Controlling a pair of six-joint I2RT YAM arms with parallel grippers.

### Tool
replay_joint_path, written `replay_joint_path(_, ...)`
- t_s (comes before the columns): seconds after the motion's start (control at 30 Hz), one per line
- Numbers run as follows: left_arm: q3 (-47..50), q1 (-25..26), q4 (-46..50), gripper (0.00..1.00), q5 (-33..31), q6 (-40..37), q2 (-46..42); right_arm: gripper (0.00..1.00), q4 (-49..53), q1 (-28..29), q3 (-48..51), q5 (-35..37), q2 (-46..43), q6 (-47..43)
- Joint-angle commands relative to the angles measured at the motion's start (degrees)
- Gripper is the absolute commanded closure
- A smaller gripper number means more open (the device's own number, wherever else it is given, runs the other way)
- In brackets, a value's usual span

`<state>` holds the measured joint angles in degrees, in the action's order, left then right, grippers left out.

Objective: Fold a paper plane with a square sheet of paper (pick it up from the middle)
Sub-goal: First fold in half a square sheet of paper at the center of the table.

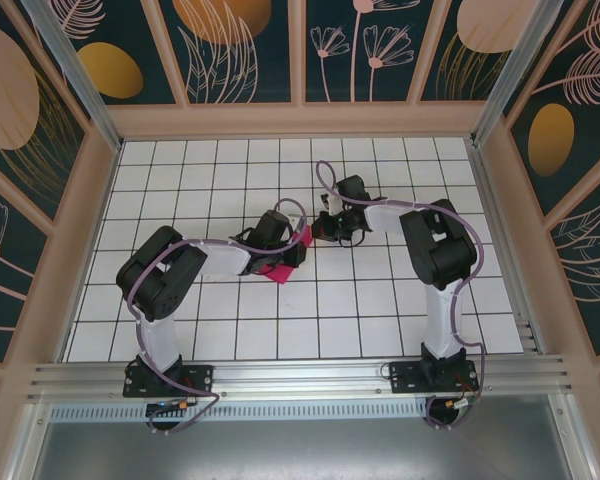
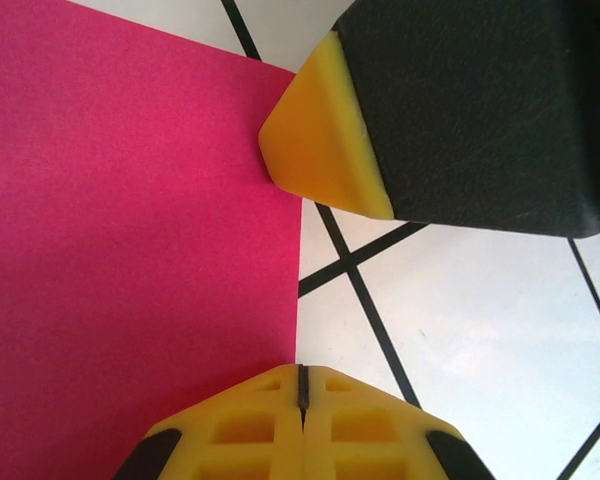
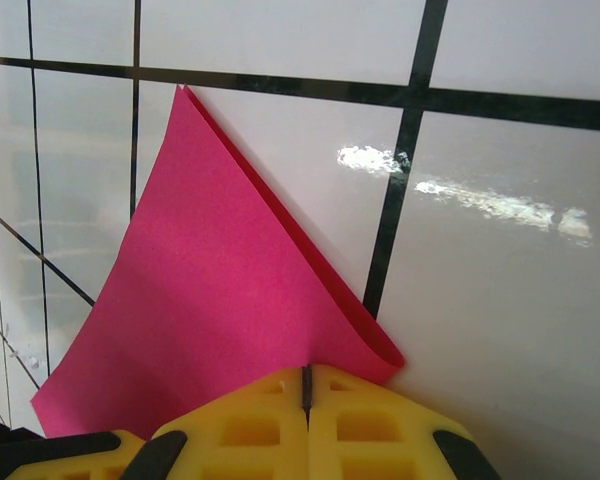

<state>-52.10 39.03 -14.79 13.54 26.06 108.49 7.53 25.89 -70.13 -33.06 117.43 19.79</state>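
– White tiled table (image 1: pixel 380 300) under me, flowered panels (image 1: pixel 240 50) on the walls, and the square sheet of paper (image 3: pixel 210 300) lies mid-table in the overhead view, between my two wrists.

– What shape is it in?

– Doubled over into a pointed piece. The apex is at upper left of the right wrist view, and a soft, rolled fold runs down to lower right. No crisp crease yet, I'd say.

– And your pincers?

– My right pincer (image 3: pixel 306 385) has its pads together at the bottom edge, right where that fold ends. My left pincer (image 2: pixel 302 388) is closed too, seam tight, at the sheet's straight edge. At upper right of the left wrist view, my right pincer's yellow tip sits at the sheet's corner.

– Pinching or pressing?

– Can't tell. The frame cuts off the contact in both wrist views, and overhead my wrists cover most of the sheet.

– Which step, then?

– An early fold being flattened, I judge. Next, one pincer should pin the sheet while the other runs along the fold, gently, or thin paper may skid on the tile.
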Motion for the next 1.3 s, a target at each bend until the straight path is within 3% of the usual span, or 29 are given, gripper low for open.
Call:
replay_joint_path(0.0,1.43,0.26,-0.77,1.00,1.07,-2.69,0.67,1.00,4.76,0.35,-0.54,0.52,1.59,-1.42)
replay_joint_path(0.53,15.62,0.27,-7.95,1.00,11.06,-1.19,-5.80,1.00,6.25,-0.88,-0.75,2.55,3.49,-1.51)
replay_joint_path(1.03,24.82,0.26,-9.80,1.00,9.55,2.98,-11.35,1.00,6.80,-1.32,-1.27,3.54,5.16,-1.34)
replay_joint_path(1.27,27.96,0.26,-10.62,1.00,12.30,5.00,-13.97,1.00,6.97,-1.37,-1.32,4.01,5.18,-1.42)
